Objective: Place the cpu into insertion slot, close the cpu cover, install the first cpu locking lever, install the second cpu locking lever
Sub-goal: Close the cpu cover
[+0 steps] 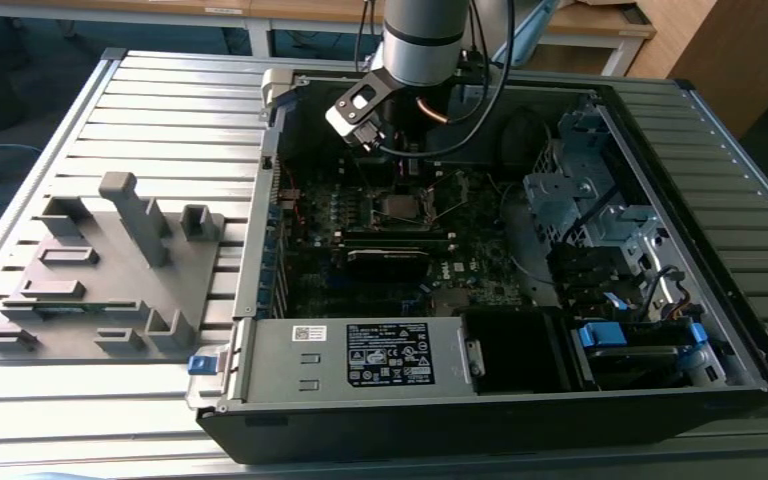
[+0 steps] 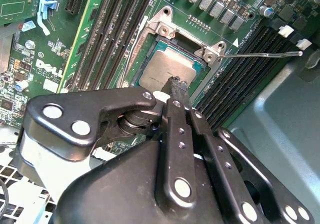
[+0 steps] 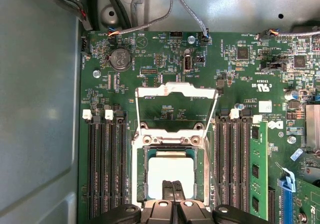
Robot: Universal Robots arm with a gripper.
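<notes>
Near the centre of the board (image 3: pixel 150 48), poised with gripper (image 3: pixel 172 184) fingers together over the cpu (image 3: pixel 171 166) seated in the slot (image 3: pixel 143 174); probably closing the open cover (image 3: pixel 176 89), needing a push on its free edge.

Silver arm (image 1: pixel 424 38), black screw-studded linkage jaws.

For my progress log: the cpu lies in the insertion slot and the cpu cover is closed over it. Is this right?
No: the cpu cover is open, folded back from the insertion slot that holds the cpu; the first wrist view shows it.
</notes>
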